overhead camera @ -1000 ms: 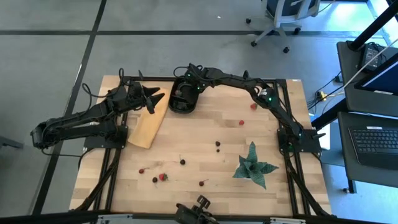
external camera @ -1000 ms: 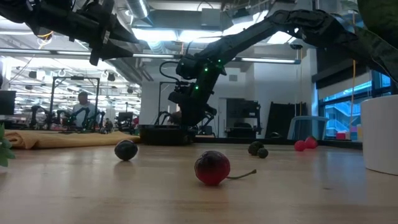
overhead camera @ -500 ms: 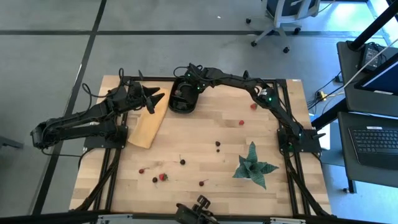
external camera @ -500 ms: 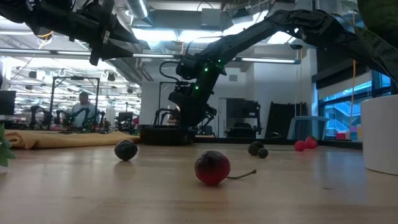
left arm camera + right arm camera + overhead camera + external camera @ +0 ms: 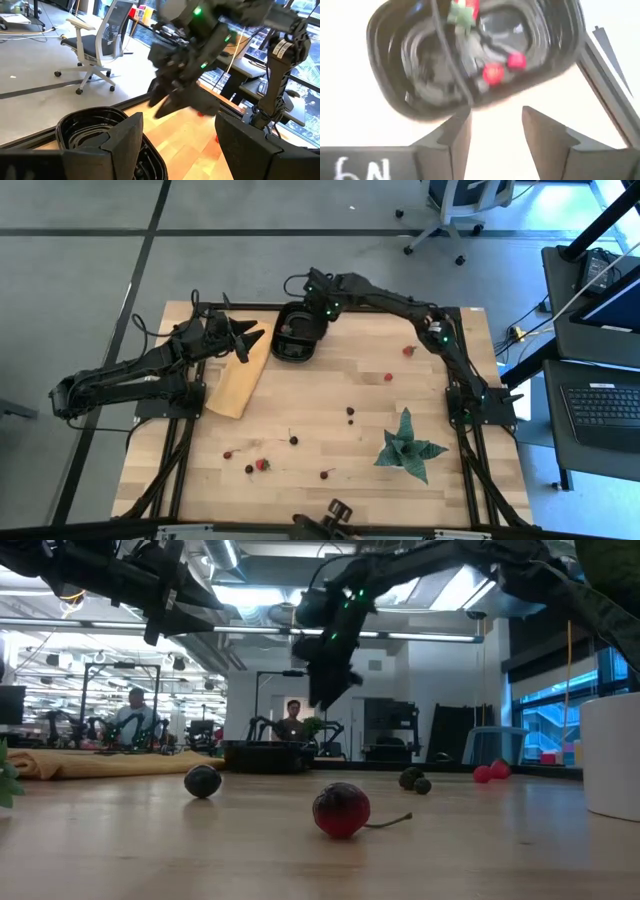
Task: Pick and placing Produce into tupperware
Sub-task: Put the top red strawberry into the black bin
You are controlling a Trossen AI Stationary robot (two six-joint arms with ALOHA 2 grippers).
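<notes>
Above the tabletop's 12 o'clock edge, the right gripper (image 5: 303, 308) hung over the tub (image 5: 296, 335), its fingers (image 5: 451, 137) parted with nothing between them. Through its wrist view the tub (image 5: 470, 55) held several fruits already: a strawberry (image 5: 465, 9) with its green cap, two small red berries (image 5: 494, 73) and what looked like dark stemmed ones, hard to count. So the job seemed partly done, with a good share left. Scattered fruit lay on the wood: two strawberries (image 5: 389, 377) toward 2 o'clock, well apart from the tub, dark cherries (image 5: 351, 413) near the middle, and a loose cluster toward 7 o'clock with a strawberry (image 5: 262, 464) and several stemmed dark berries (image 5: 293, 440). The left gripper (image 5: 247, 340) waited at about 10 o'clock, just beside the tub and over the end of a tan folded cloth, partly open and holding nothing; its wrist view showed the tub's rim (image 5: 75, 122) close ahead and the other arm beyond. A green spiky plant (image 5: 407, 446) in a white pot stood toward 4 o'clock, near the right arm's base, and could crowd a reach from that side toward the middle cherries. The cloth sat clear of the fruit. From table height a cherry (image 5: 341, 810) lay nearest, with a dark berry (image 5: 202, 781) behind it, and people sat in the room beyond.
</notes>
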